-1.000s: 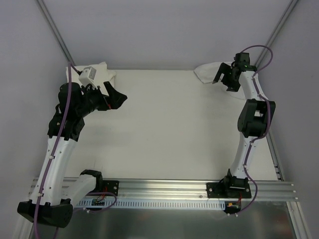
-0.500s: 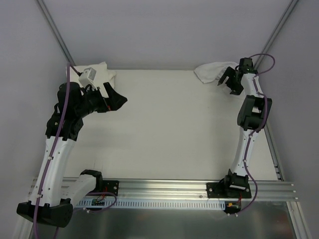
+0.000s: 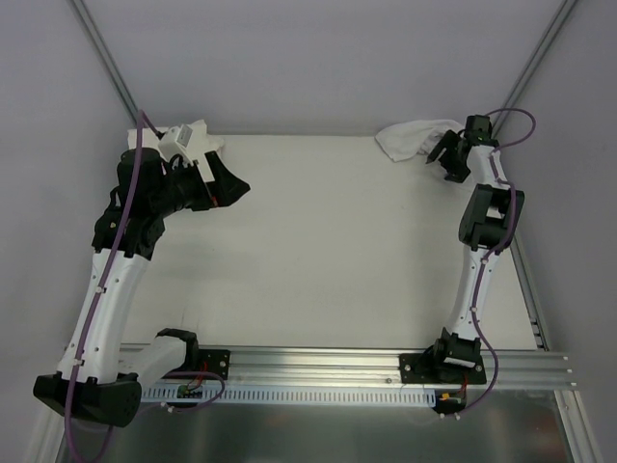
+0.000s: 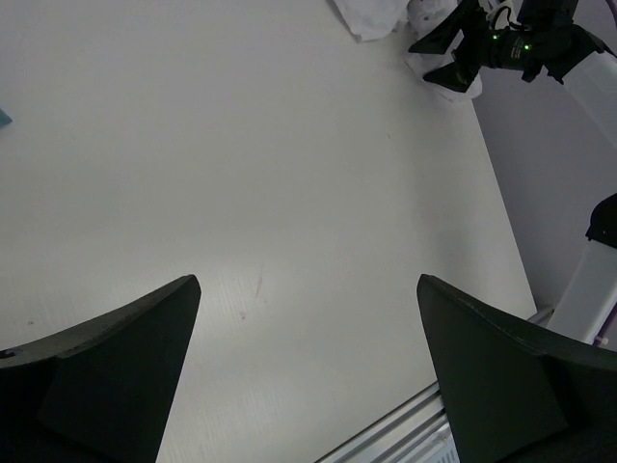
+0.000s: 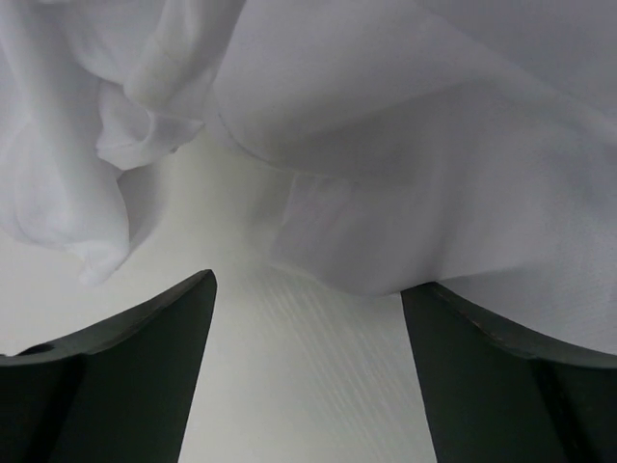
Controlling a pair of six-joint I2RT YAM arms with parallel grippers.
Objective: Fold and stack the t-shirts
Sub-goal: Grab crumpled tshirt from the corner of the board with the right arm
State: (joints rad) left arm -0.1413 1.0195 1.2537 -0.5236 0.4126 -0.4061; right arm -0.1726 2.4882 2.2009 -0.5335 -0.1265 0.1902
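Note:
One crumpled white t-shirt (image 3: 409,138) lies at the table's back right corner. My right gripper (image 3: 442,162) sits right beside it, open. In the right wrist view the shirt's folds (image 5: 386,145) hang just ahead of the right gripper (image 5: 308,285), and its lower edge reaches the fingertip line without lying between the fingers. Another white t-shirt (image 3: 201,141) lies bunched at the back left corner, partly hidden by my left wrist. My left gripper (image 3: 229,181) hovers in front of it, open and empty. The left wrist view has the left gripper (image 4: 307,282) over bare table, with the far shirt (image 4: 371,14) at the top.
The white table (image 3: 318,251) ends in a metal rail (image 3: 318,367) at the near edge. Grey walls and slanted frame posts (image 3: 106,68) close in the back corners. A sliver of a teal item (image 4: 3,118) shows at the left edge of the left wrist view.
My right arm has stretched toward the back and its gripper has lowered close to the back right t-shirt. The left arm has stayed nearly still.

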